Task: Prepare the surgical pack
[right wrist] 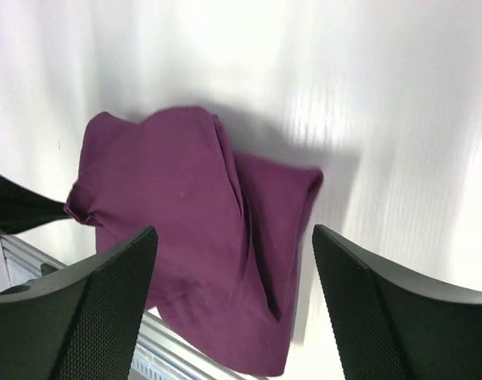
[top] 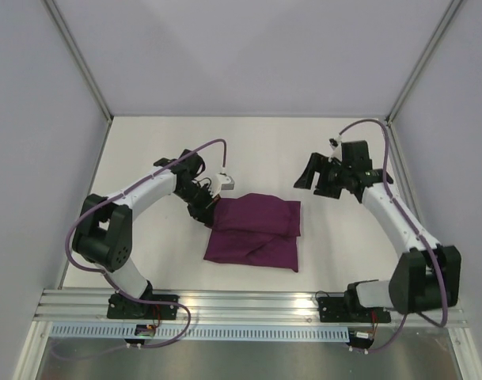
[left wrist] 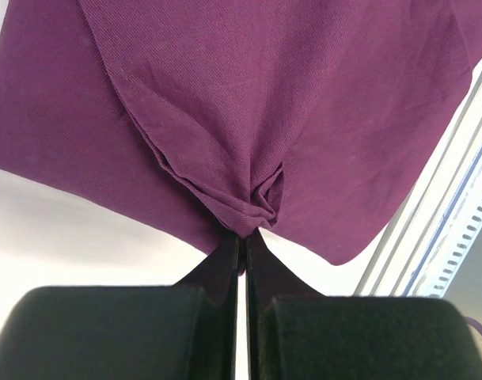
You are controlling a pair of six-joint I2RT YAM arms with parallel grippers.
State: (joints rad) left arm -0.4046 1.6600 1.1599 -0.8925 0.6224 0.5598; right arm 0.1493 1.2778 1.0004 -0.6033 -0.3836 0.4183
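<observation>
Beside the left gripper [left wrist: 242, 234], surgical pack [top: 255, 233], corner pinched (right gripper [top: 313, 178] apart)

Bare table [top: 335, 237] around bundle [top: 255, 233]; left gripper [top: 212, 207] alongside

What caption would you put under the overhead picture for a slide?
Left gripper pinches a corner of the folded purple cloth; right gripper hangs open, clear of it.

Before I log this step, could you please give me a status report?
Left end effector shut on purple bundle corner. Right end effector open, off it. No obstruction seen.
</observation>
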